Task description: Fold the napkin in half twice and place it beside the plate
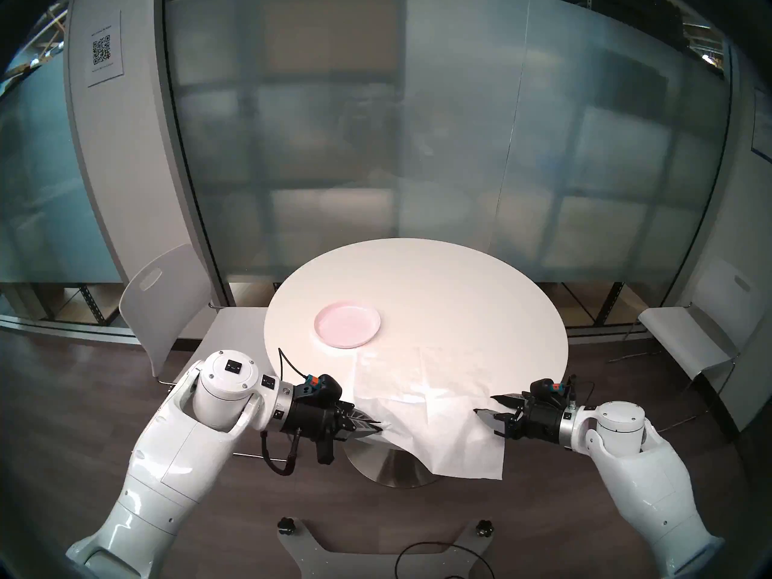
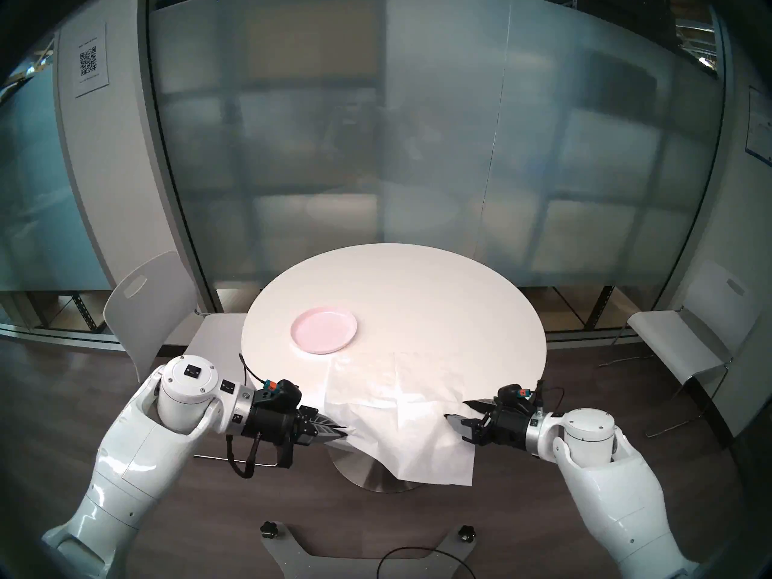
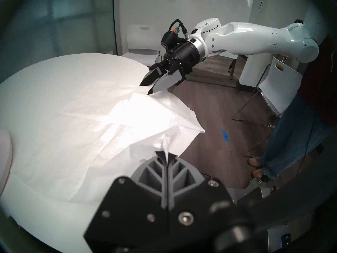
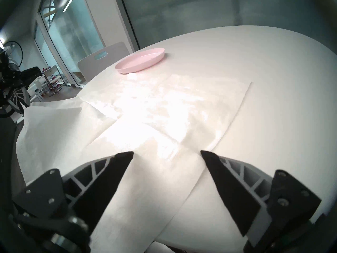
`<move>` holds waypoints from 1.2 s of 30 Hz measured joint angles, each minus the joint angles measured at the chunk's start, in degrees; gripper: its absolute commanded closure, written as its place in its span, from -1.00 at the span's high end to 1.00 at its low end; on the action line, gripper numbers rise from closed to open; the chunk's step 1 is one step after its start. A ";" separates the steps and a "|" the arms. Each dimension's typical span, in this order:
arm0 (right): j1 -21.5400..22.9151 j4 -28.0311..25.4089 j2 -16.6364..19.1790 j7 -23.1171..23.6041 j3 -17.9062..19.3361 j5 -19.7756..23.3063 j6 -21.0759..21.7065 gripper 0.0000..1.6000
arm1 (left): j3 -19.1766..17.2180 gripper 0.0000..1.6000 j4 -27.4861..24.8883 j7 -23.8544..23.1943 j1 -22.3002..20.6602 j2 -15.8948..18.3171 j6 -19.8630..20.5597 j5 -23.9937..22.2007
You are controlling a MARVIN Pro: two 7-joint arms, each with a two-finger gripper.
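Head view: limp creased napkin (image 1: 422, 398)

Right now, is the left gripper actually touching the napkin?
Touching. In the left wrist view the left gripper is shut, with a pinch of the napkin sticking up between its fingertips.

I count 1 napkin (image 1: 422, 402), 1 plate (image 1: 347, 323), 1 table (image 1: 459, 290), 2 chairs: 1 on my left (image 1: 167, 302), 1 on my right (image 1: 693, 340). My 2 grippers: left gripper (image 1: 378, 427), right gripper (image 1: 484, 404).
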 measured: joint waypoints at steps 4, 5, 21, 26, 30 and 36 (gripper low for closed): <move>0.36 -0.01 0.10 0.30 -0.42 -0.21 0.10 1.00 | -0.04 -1.00 -1.02 -0.05 0.02 0.31 -1.03 0.34; 0.41 -0.01 0.11 0.32 -0.48 -0.23 0.12 1.00 | -0.03 -1.00 -1.22 0.01 0.02 0.38 -1.25 0.50; 0.67 0.26 0.20 0.36 -0.37 -0.27 0.52 1.00 | 5.45 -1.00 -5.38 -1.79 -2.14 2.00 -4.86 5.97; 0.73 0.57 -0.05 0.25 -0.37 -0.27 0.19 1.00 | 7.04 -1.00 -6.72 -2.82 -4.07 1.95 -5.06 7.27; 0.85 1.06 -0.35 0.06 -0.41 -0.27 -0.30 1.00 | 7.09 -1.00 -6.89 -2.90 -5.56 1.22 -4.65 7.64; 1.24 1.61 -0.66 -0.41 -0.80 -0.29 -1.07 1.00 | 6.64 -1.00 -6.71 -2.98 -8.01 0.19 -3.45 7.49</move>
